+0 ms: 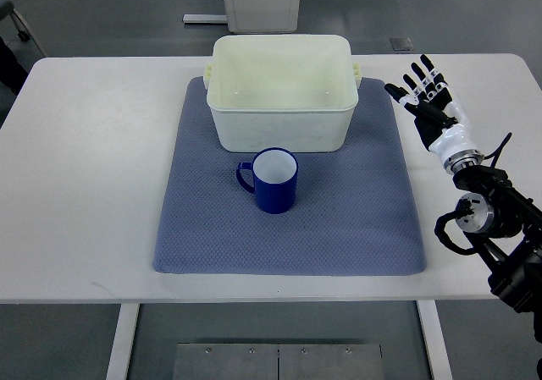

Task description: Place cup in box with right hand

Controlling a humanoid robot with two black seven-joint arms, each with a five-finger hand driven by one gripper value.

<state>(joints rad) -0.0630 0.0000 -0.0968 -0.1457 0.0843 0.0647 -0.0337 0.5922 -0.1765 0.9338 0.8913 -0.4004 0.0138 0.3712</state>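
Right hand (429, 102) hovered over the table (93, 177) at the right, just off the right edge of the mat (356, 219), fingers spread and straight, holding nothing. Was well apart from the cup (275, 179), with bare mat between. Left arm out of view.

Cup stood upright on the mat, near the middle, just in front of the box (282, 92) on its near side and not visibly touching it. Long axis ran vertical, mouth up, white inside showing and seemingly empty. Handle stuck out to the left, so away from the right hand.

Box sat at the far end of the mat, open at the top, seemingly with nothing inside.

Judged from this: task barely begun. No reach completed, no grasp, no lift. Left to do: cross leftward to the cup, close on its right wall or rim, raise it over the near wall of the box, set it down inside, let go.
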